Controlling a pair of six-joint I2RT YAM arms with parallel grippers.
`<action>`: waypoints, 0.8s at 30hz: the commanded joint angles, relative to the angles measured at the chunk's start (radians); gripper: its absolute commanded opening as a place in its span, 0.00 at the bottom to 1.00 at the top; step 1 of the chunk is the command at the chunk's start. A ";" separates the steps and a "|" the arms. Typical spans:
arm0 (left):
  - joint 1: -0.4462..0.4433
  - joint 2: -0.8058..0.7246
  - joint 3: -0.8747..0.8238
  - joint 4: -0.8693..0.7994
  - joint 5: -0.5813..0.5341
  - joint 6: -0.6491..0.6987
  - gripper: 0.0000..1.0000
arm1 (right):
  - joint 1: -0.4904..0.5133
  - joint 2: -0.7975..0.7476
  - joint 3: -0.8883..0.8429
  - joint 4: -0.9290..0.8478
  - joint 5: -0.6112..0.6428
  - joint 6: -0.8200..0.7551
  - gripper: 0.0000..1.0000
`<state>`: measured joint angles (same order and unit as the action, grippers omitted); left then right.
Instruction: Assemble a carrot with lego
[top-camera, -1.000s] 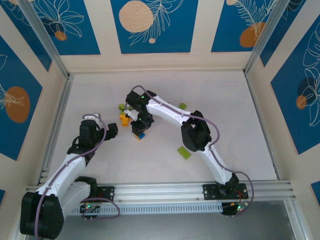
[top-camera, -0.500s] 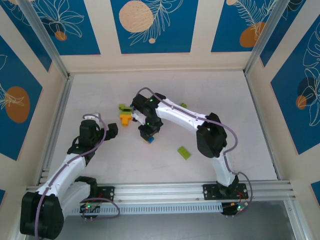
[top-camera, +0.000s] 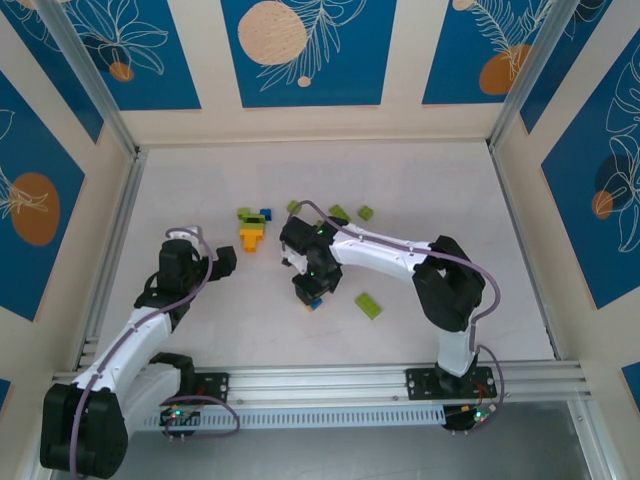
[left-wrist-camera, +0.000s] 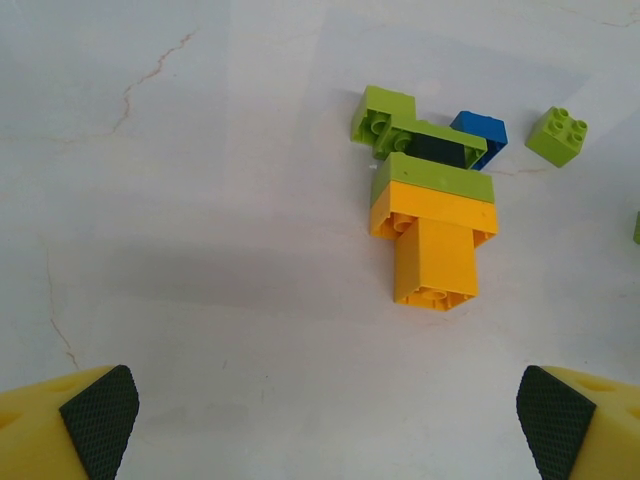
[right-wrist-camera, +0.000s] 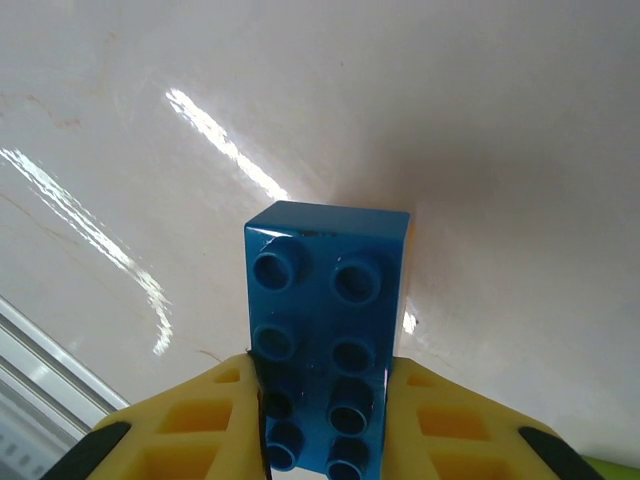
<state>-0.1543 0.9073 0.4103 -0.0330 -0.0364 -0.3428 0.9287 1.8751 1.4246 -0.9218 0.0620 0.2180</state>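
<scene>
A partly built lego stack (left-wrist-camera: 435, 250) lies flat on the table: an orange stem and wider orange brick, topped by lime green (left-wrist-camera: 433, 178), with a black piece and a blue brick (left-wrist-camera: 480, 130) behind it. In the top view this stack (top-camera: 250, 234) sits left of centre. My right gripper (top-camera: 312, 296) is shut on a long blue lego brick (right-wrist-camera: 325, 300), studs facing the camera, just above the white table. Its yellow fingers (right-wrist-camera: 200, 425) clamp the brick's sides. My left gripper (left-wrist-camera: 325, 440) stands wide open, well short of the stack, with nothing between its pads (left-wrist-camera: 95, 420).
Loose lime green bricks lie at the back (top-camera: 338, 212), (top-camera: 366, 212), (top-camera: 293, 206), and another lies right of my right gripper (top-camera: 368, 305). A small lime brick (left-wrist-camera: 557, 135) sits right of the stack. Walls and an aluminium rail (top-camera: 320, 378) bound the table.
My right gripper has carried the blue brick away from the orange stack, toward the near middle of the table. The left arm has not moved.
</scene>
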 joint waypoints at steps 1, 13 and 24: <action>0.015 0.007 -0.001 0.032 0.018 -0.012 1.00 | 0.011 -0.025 -0.026 0.052 -0.003 0.040 0.27; 0.016 0.016 0.002 0.036 0.018 -0.010 1.00 | 0.014 -0.030 -0.026 0.010 0.022 0.040 0.41; 0.018 0.013 0.005 0.034 0.024 -0.012 1.00 | -0.016 -0.208 -0.002 -0.102 0.116 0.027 0.69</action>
<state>-0.1543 0.9203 0.4103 -0.0162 -0.0296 -0.3428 0.9264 1.7332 1.4075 -0.9623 0.1486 0.2512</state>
